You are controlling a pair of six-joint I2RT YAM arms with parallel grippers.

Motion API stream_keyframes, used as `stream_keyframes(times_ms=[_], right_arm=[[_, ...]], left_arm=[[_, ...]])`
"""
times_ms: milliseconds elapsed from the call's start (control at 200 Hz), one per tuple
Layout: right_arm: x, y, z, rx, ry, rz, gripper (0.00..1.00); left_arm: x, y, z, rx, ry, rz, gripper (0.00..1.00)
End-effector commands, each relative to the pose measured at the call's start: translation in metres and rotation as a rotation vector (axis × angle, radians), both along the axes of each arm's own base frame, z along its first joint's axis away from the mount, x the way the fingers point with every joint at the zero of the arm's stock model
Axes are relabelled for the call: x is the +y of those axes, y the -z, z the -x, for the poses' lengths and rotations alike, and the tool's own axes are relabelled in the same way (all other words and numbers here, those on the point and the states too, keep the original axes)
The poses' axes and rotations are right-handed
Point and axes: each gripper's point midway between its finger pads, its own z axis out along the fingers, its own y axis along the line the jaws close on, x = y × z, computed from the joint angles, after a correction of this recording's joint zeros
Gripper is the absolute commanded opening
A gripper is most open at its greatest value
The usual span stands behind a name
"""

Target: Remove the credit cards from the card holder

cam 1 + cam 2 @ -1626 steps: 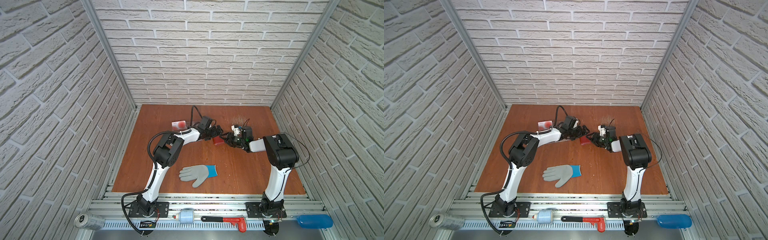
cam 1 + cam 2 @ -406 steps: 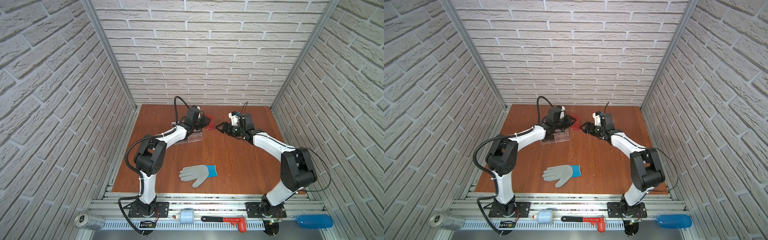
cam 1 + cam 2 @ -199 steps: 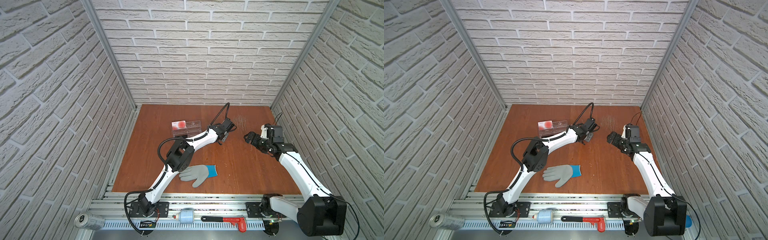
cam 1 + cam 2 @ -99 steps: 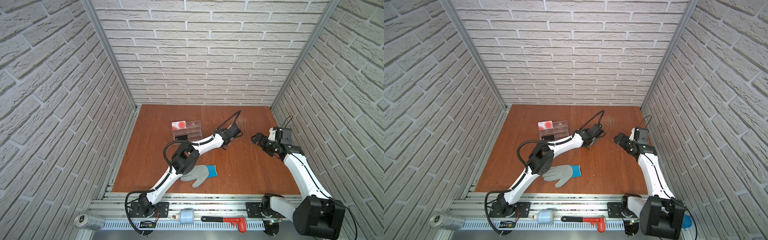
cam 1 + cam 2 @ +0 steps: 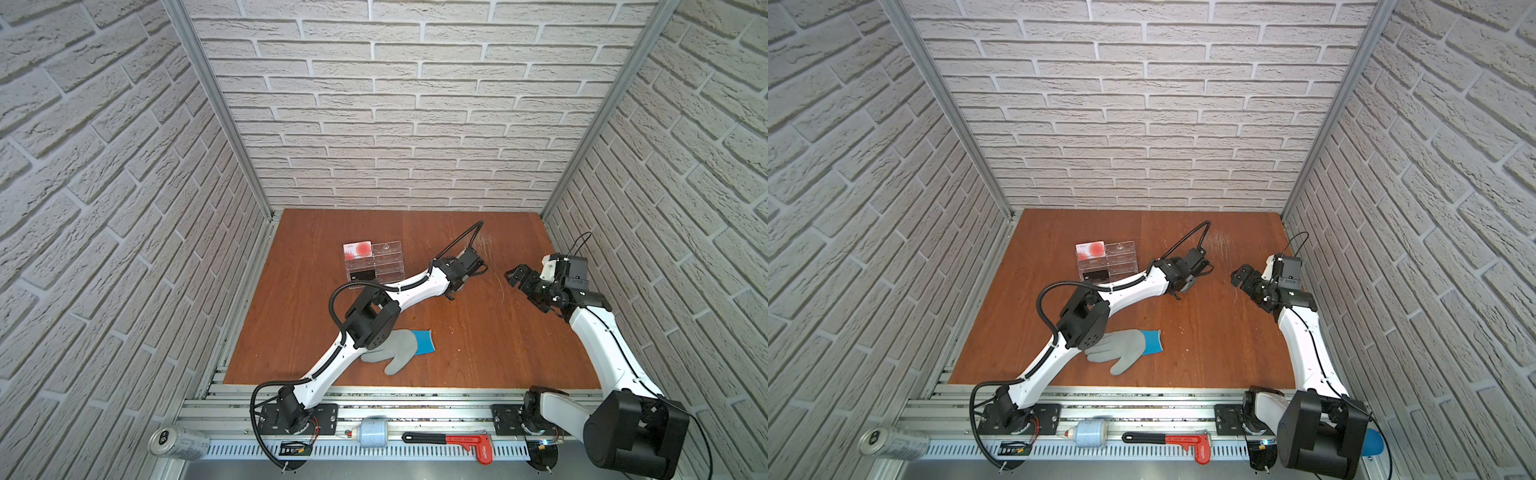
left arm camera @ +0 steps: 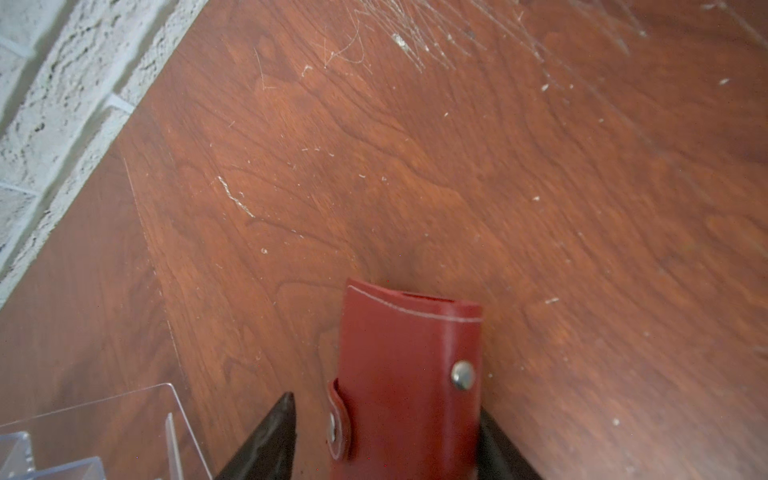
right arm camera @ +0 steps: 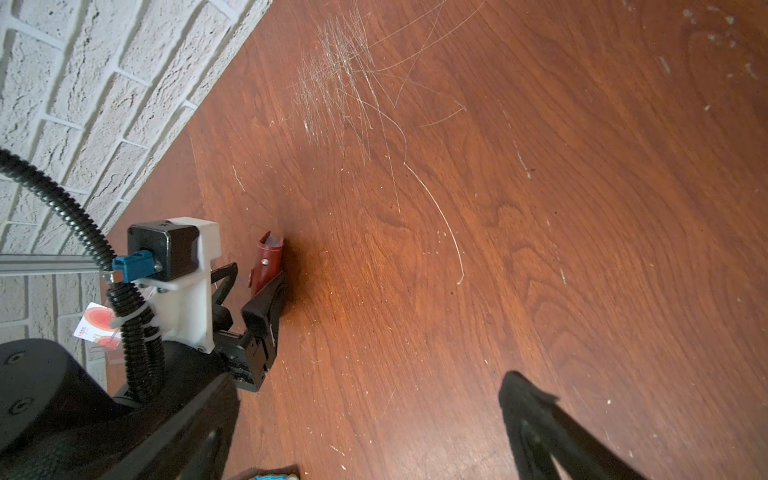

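Stitching marks the free end of the card holder (image 6: 407, 353), a dark red booklet whose long axis runs straight out from the left gripper (image 6: 386, 409), in line with its fingers and pointing away from the wrist. Its snap strap wraps 1 long edge, and a metal stud sits near the other. The jaws stand partly open around it. 1 finger appears to lie against the stud side and the other is just clear of the strap, so nothing is clamped.

In the right wrist view the holder is low over the table (image 7: 540, 208) with a dark shadow right beside it; whether it rests on the surface I cannot tell. A pale sliver shows in its open end, too small to tell sleeve from card. Its near end is cut off by the edge of the left wrist view.

In both top views the left gripper hides it, behind the table's middle, between the clear stand (image 5: 374, 266) and the right gripper (image 5: 515, 276). That gripper's jaws gape wide and empty, well apart from it.
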Motion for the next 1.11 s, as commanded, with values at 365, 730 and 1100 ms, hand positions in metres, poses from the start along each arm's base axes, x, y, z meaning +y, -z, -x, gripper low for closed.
stream_keyframes(times_ms=[365,730,1100], right_arm=[[-0.002,-0.007,-0.008,-0.051,0.008,-0.028,0.99],[0.013,0.011,-0.023,-0.037,-0.050,-0.094,0.99],[0.072,0.026,-0.090,0.016,-0.237,-0.078,0.99]], left_arm=[[0.004,-0.065,-0.014,-0.041,-0.040,0.211,0.90],[0.046,-0.125,-0.010,0.044,-0.109,0.589,0.98],[0.054,-0.122,0.031,0.296,-0.219,1.037,0.98]])
